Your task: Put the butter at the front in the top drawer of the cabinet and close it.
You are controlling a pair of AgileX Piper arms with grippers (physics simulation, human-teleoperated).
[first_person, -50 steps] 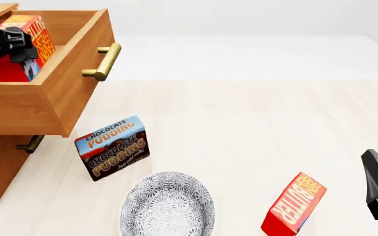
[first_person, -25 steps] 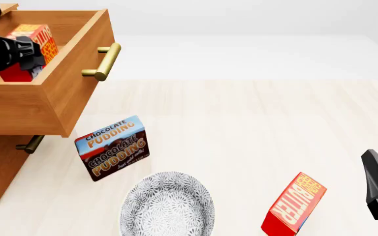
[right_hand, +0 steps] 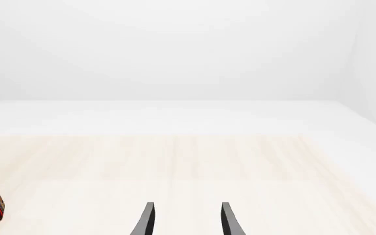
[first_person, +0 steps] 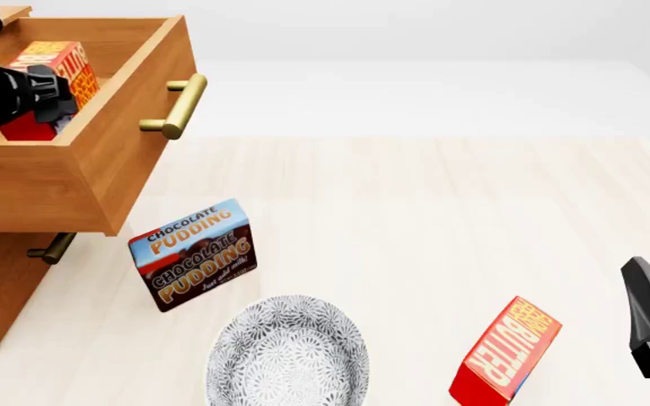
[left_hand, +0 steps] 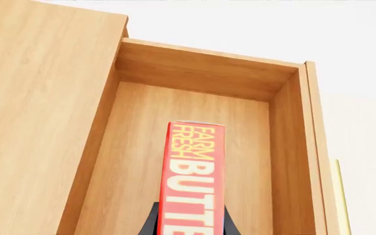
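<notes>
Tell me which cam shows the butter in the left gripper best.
Left wrist view: the butter fills the centre, lettering readable, clamped in the left gripper above the top drawer floor. In the front view that butter is partly hidden by the arm and the drawer wall. The right wrist view shows none of it.

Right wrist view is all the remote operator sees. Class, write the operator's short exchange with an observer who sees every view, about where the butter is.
Operator: I see mostly table and the right gripper, open. Where is the butter?
Observer: The left gripper holds the butter inside the top drawer, which stands pulled out.
Operator: Anything near my arm?
Observer: A second butter carton stands tilted on the table, just left of your gripper in the front view, not touching it.
</notes>
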